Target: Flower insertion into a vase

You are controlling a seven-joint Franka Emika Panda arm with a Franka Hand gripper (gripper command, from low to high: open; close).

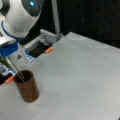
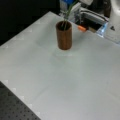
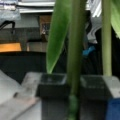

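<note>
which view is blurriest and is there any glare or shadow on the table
Wrist view is blurriest: the stem and tool fill it, soft-edged. In both front views the table has soft, faint shadows, some beside the vase.

Wrist view: the pincer [image 3: 73,86] has its two dark fingers [image 3: 52,85] pinched on a green stem [image 3: 75,50], a long leaf [image 3: 56,37] hanging beside it, second stem [image 3: 107,37] right.
</note>
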